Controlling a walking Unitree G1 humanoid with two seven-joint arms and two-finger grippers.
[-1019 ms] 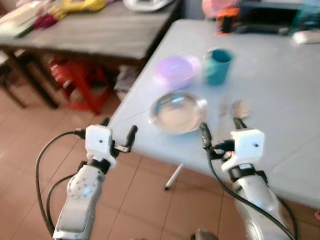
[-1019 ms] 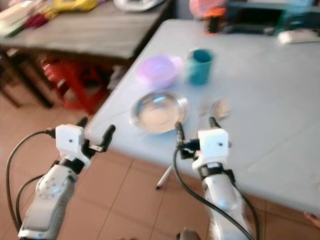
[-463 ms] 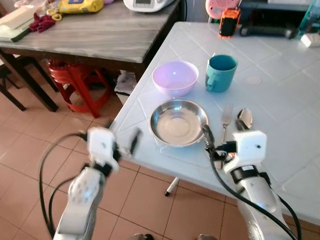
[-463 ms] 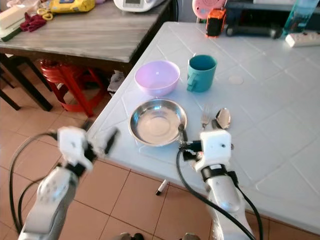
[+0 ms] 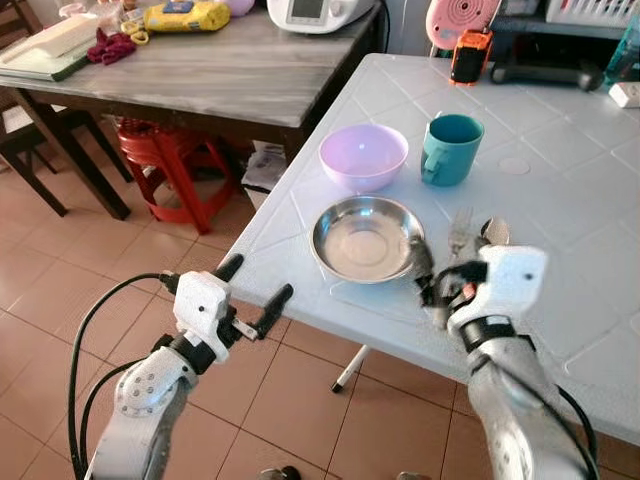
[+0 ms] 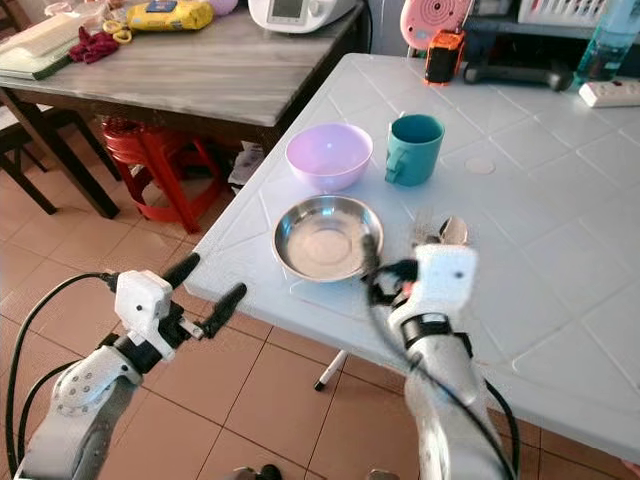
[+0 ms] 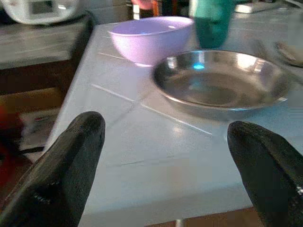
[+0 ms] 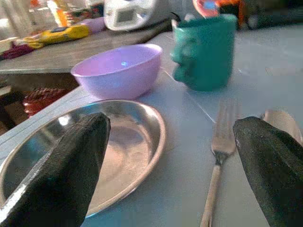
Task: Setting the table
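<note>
**While hovering at the table edge — setting mostly laid, plate next?**

With both arms up at the near edge of the white table [image 5: 560, 180], looks like the reach-in stage, nothing picked up yet. Right gripper [image 6: 385, 278] parked low over the tabletop, fingers spread wide and holding nothing, one tip at the rim of the steel plate [image 5: 366, 237], the fork [image 8: 218, 156] lying between the fingers in the wrist view. Left gripper [image 5: 250, 292] off the table, out over the tiled floor [image 5: 60, 280] just short of the corner, also wide and empty, aimed at the plate.

Layout so far:
- steel plate near the front edge
- lilac bowl [image 5: 363, 156] just behind it, teal mug [image 5: 449, 149] beside the bowl
- fork and spoon [image 8: 284, 124] side by side just right of the plate, partly hidden behind the right wrist from the head view

Best guess at the step: can't say which piece it's going for, or whether to pick it up or tidy it.

So can't say where the right gripper goes next either. Plate rim is sitting right by one of its fingers, with the fork close too. Wooden side table [image 5: 200, 70] and red stool [image 5: 165, 160] off to the left, not involved.
</note>
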